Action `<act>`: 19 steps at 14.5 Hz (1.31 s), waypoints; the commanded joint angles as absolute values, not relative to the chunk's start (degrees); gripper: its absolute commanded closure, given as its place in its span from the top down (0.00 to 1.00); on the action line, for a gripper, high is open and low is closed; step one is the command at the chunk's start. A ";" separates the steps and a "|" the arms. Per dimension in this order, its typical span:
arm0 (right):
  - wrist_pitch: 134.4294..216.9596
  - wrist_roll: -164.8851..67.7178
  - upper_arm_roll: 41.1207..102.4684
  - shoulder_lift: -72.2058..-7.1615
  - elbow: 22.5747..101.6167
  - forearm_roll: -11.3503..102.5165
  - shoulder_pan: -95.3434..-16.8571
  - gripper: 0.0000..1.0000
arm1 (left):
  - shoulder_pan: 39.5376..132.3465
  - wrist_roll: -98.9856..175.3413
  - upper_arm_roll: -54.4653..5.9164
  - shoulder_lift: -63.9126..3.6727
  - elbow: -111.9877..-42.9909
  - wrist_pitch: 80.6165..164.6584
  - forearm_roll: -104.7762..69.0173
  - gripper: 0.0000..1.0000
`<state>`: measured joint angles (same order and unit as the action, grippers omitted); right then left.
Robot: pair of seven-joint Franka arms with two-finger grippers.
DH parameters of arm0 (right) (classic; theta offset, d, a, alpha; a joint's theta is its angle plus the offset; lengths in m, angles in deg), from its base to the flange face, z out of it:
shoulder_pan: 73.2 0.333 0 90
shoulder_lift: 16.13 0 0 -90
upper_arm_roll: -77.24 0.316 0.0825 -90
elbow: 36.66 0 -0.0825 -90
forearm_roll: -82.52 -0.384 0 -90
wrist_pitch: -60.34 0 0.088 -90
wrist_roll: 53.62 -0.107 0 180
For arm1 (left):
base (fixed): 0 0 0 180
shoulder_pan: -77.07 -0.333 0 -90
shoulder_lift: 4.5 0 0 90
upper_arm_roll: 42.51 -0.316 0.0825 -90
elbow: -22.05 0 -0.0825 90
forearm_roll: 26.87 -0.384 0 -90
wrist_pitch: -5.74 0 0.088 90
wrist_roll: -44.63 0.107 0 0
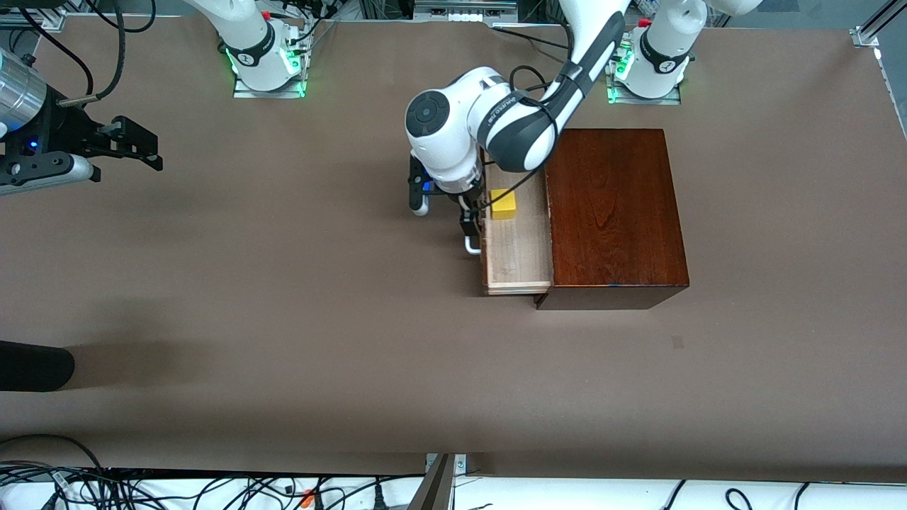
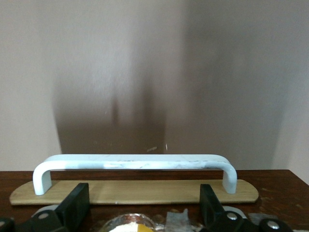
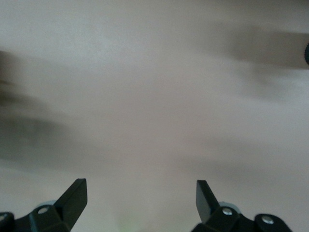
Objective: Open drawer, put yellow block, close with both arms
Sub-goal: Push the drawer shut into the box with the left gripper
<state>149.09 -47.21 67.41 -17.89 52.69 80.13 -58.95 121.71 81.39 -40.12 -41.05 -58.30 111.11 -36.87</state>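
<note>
Toward the left arm's end of the table [image 1: 283,304], the drawer [image 1: 517,248] stands pulled out of the dark wooden box [image 1: 613,212], with the yellow block [image 1: 504,203] lying inside it at the end farther from the front camera. Just beside the block, the left gripper [image 1: 469,216] hangs at the drawer's front by the white handle [image 1: 472,246]; its wrist view shows the two black fingers [image 2: 77,205] spread apart, one toward each end of the handle [image 2: 135,162], with nothing between them. That same view shows the pale plate under the handle and the dark drawer front [image 2: 280,181]. At the right arm's end, the right gripper [image 1: 138,145] waits over bare table, fingers [image 3: 75,195] wide and empty; its wrist view shows only the tabletop [image 3: 154,96].
</note>
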 commanded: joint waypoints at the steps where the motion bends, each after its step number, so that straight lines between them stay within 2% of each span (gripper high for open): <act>1: 148.93 -47.81 67.84 -18.33 51.40 80.41 -58.96 1.00 | 118.30 83.04 -40.58 -39.65 -58.72 108.75 -40.76 1.00; 13: 148.93 -47.90 67.75 -18.33 51.40 80.41 -59.14 1.00 | 114.42 85.75 -40.58 -38.43 -60.13 106.81 -42.08 1.00; 19: 148.84 -47.73 67.75 -18.33 51.40 80.32 -59.40 1.00 | 112.14 90.16 -40.05 -35.09 -64.87 106.81 -42.08 1.00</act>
